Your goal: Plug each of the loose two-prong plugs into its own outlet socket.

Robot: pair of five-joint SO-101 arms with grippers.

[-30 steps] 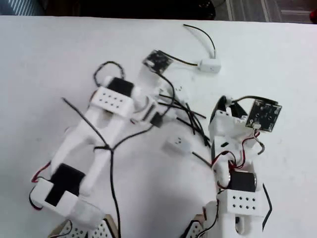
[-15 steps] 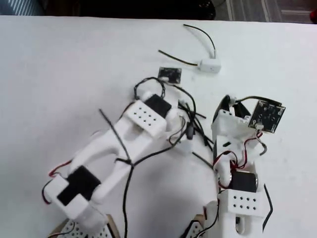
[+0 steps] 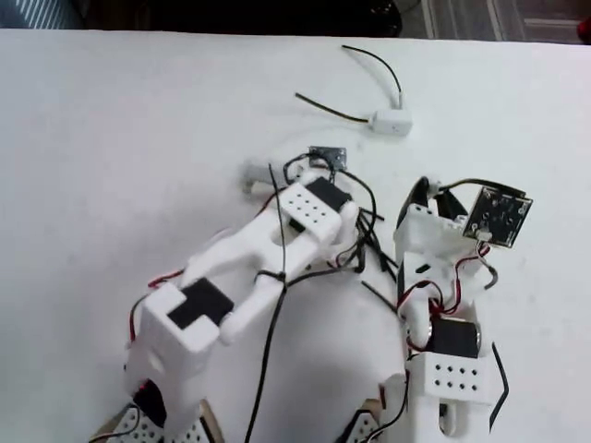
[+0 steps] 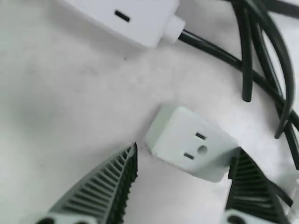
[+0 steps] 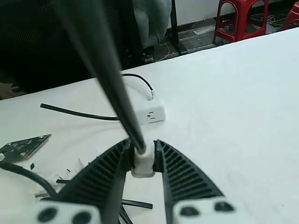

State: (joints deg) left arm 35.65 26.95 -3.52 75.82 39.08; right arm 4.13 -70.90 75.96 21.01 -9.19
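My left gripper (image 4: 186,150) is open just above the table, and a white outlet socket block (image 4: 180,140) lies face up between its ribbed fingers (image 4: 117,179). A second white outlet block (image 4: 133,18) with a black cord lies just beyond it. In the high view the left arm (image 3: 277,240) reaches over the tangle of black cords (image 3: 369,235) at the table's centre. My right gripper (image 5: 142,144) is shut on a white two-prong plug (image 5: 142,163), and the plug's black cord (image 5: 98,60) rises from it. Farther back a third white outlet (image 5: 152,114) (image 3: 390,122) lies on the table.
The white table (image 3: 111,138) lies bare at the left and far right. The right arm (image 3: 439,305) stands at the near right, close beside the left wrist. Black cords (image 4: 261,56) cross next to the left gripper. Red stools (image 5: 243,18) stand beyond the far edge.
The left arm has swung right and back toward the centre, over the cord tangle and the small outlet block. The right arm has kept still with its plug.
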